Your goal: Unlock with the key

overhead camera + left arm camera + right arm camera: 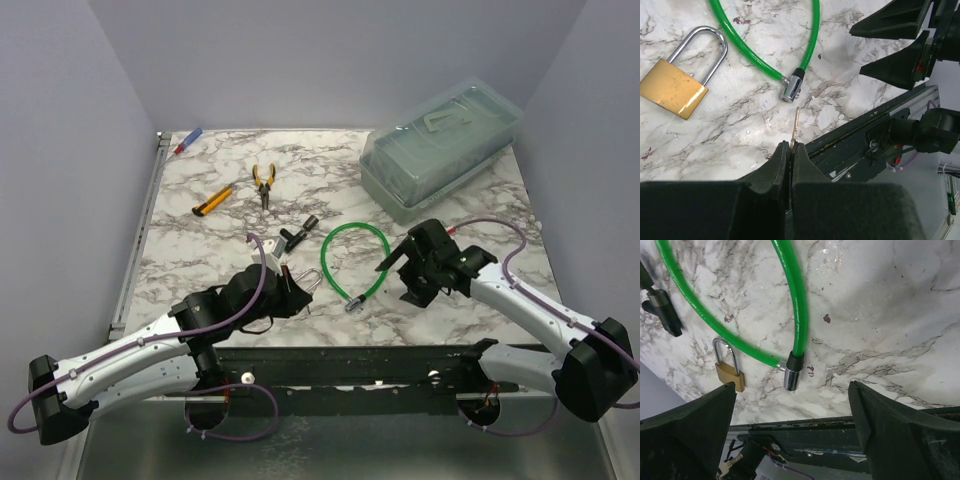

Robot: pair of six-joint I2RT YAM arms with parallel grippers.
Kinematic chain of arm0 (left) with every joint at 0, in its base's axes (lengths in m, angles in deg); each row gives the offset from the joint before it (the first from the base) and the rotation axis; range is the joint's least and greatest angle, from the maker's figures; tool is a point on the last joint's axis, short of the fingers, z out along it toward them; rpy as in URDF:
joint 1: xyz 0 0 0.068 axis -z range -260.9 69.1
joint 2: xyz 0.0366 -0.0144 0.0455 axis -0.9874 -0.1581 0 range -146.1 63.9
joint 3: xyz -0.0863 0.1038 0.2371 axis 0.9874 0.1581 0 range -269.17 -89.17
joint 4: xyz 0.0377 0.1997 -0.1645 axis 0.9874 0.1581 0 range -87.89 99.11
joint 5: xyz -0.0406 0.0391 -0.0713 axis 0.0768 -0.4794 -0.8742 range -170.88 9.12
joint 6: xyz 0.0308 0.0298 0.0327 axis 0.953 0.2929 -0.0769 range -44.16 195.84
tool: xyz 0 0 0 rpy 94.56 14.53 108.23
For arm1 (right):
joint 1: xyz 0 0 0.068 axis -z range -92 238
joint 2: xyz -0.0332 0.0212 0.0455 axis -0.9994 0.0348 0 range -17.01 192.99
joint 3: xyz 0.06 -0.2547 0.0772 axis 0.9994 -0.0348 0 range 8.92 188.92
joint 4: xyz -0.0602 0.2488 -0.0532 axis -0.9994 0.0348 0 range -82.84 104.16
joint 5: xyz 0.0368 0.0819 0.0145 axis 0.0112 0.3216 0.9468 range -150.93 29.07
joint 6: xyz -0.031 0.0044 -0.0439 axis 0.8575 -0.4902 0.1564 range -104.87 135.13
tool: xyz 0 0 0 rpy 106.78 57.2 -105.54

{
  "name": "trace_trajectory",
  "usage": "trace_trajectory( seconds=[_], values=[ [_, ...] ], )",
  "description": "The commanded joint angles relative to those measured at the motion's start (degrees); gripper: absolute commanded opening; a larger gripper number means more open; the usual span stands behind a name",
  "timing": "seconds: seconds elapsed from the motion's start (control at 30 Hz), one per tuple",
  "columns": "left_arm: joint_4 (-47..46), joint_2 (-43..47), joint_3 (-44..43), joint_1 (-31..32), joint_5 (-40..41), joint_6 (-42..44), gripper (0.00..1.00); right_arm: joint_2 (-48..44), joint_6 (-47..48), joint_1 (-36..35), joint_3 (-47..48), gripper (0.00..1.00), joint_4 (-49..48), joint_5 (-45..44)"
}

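1. Your left gripper (pixel 791 147) is pinched fully shut on the key (pixel 795 125); it holds the key's end, and the thin blade sticks straight out past the fingertips, tip free in the air.
2. Your right gripper (pixel 857 51) is spread as wide as it goes and has nothing in it; it hangs over the silver end of the cable (pixel 792 89).
3. The padlock (pixel 672 89) lies flat on the table (pixel 740 150), nobody holding it; in the left wrist view it's up and to the left of the key tip, apart from it, with the cable end in between-ish.
4. The bit that matters: the lock's long axis runs from the body at lower left to the shackle at upper right, so the bottom face, where I'd guess the keyhole is, points away from the cable; I can't see the hole itself.
5. The key axis is at a clear angle to that and off to the side; so you'd need to swing round to the body end.
6. The left arm is nearer the lock; I reckon the right should pin it first, or it'll just slide.
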Motion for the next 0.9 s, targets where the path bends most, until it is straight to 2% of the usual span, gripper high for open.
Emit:
trace_trajectory(
  seconds=[0.0, 0.03, 0.13, 0.23, 0.4, 0.43, 0.57, 0.7, 0.87],
  values=[
    [2.37, 0.31, -0.4, -0.22, -0.03, -1.64, 0.0, -0.5, -6.55, -0.47, -7.82, 0.95, -11.08, 4.27],
    [2.45, 0.36, -0.06, -0.21, -0.04, -1.71, 0.0, -0.33, -7.84, -0.52, -8.86, 0.91, -12.24, 4.08],
    [2.34, 0.74, 1.07, -0.22, -0.13, -2.51, 0.0, 3.78, -10.35, -0.79, -6.44, 0.9, -9.22, 2.32],
    [2.16, 0.68, 1.98, -0.21, -0.32, -2.74, 0.0, 12.52, -12.2, -1.77, 0.4, 0.94, -2.52, 2.87],
    [2.03, 1.25, 3.45, -0.47, 0.26, -3.24, 0.0, 27.57, -12.87, -6.35, 10.46, 0.88, 2.57, 5.15],
    [2.04, 1.52, 3.86, -0.56, 0.23, -3.37, 0.0, 28.79, -13.78, -7.35, 10.86, 0.88, 2.3, 4.83],
    [2.05, 2.97, 5.17, -0.57, -1.04, -3.73, 0.0, 30.59, -16.84, -9.43, 11.21, 0.75, 1.36, 3.34],
    [2.07, 4.07, 5.85, -0.62, -1.78, -3.74, 0.0, 33.13, -17.49, -10.93, 13.17, 0.71, 3.85, 2.44],
    [1.99, 4.3, 6.22, -0.66, -1.89, -4.03, 0.0, 34.87, -19.48, -12.16, 11.64, 0.61, 2.97, 2.36]
  ],
)
